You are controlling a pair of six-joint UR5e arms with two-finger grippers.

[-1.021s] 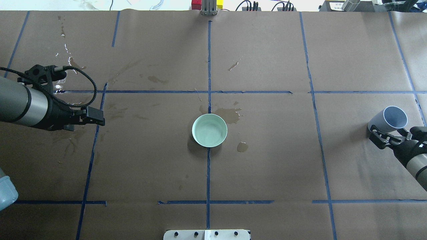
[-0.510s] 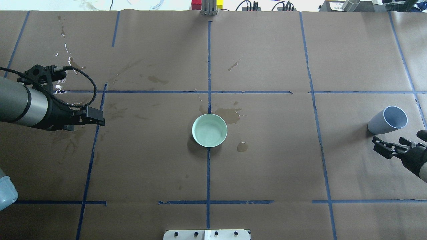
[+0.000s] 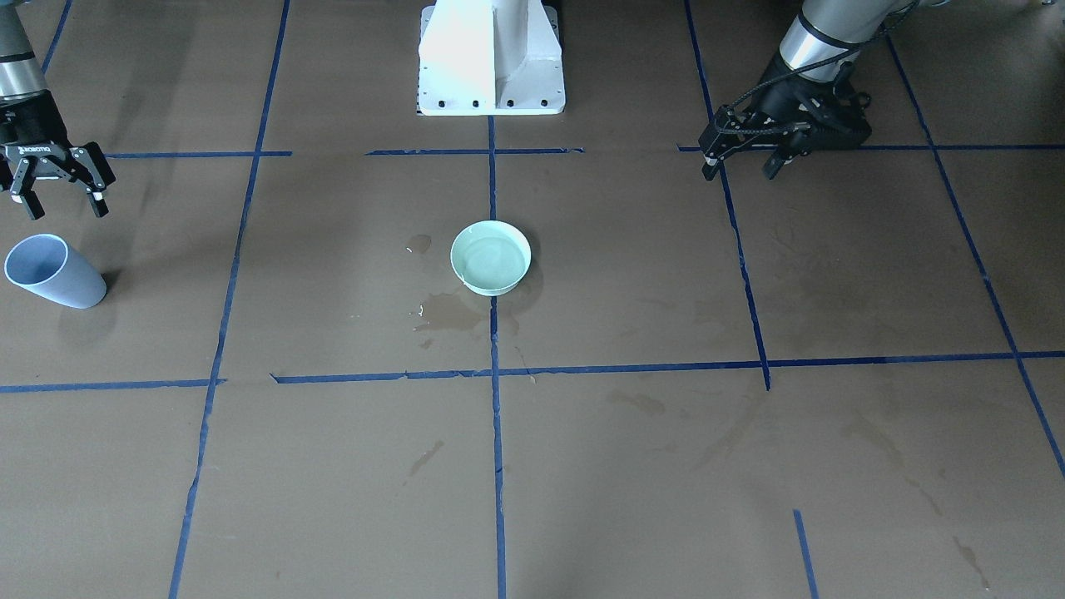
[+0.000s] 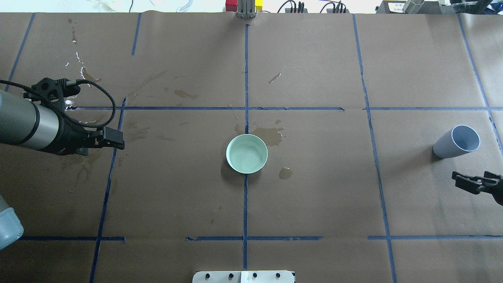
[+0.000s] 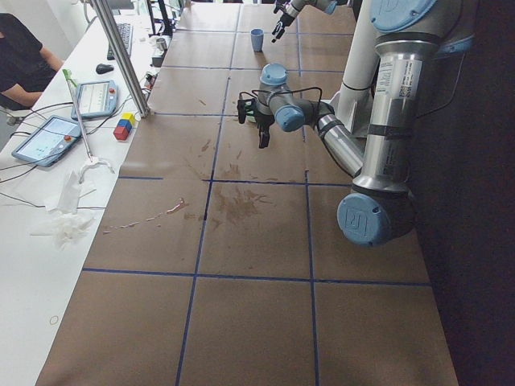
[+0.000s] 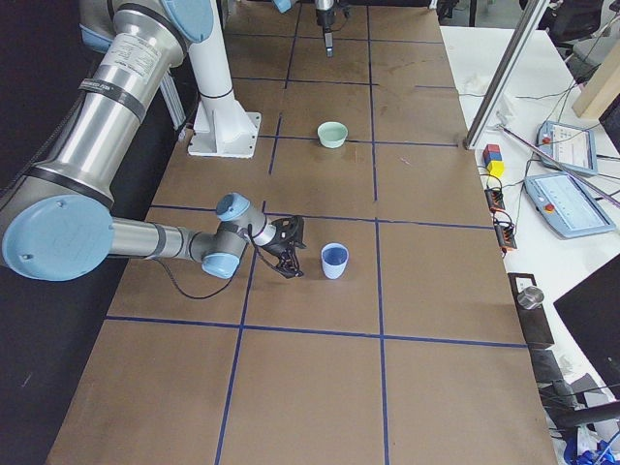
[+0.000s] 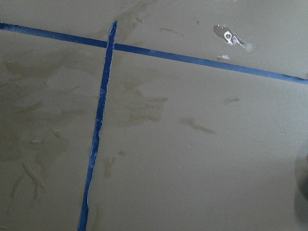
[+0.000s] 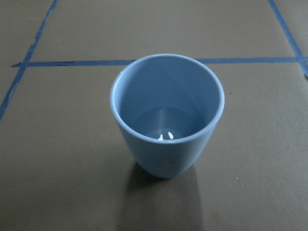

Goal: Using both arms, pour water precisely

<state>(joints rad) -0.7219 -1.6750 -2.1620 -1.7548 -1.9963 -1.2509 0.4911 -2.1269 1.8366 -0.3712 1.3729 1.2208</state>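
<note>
My right gripper (image 3: 66,212) hangs released, the upright pale-blue plastic cup (image 3: 54,272) near at twelve o'clock; my left gripper (image 3: 740,173), also released, has the round mint-green bowl (image 3: 491,288) at three.

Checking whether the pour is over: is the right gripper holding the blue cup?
No, the right gripper hangs open and apart from the blue cup, which stands by itself.

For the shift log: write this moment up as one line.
right claw open, clear of upright blue cup | left claw open, empty | green bowl at centre, holds water
</note>
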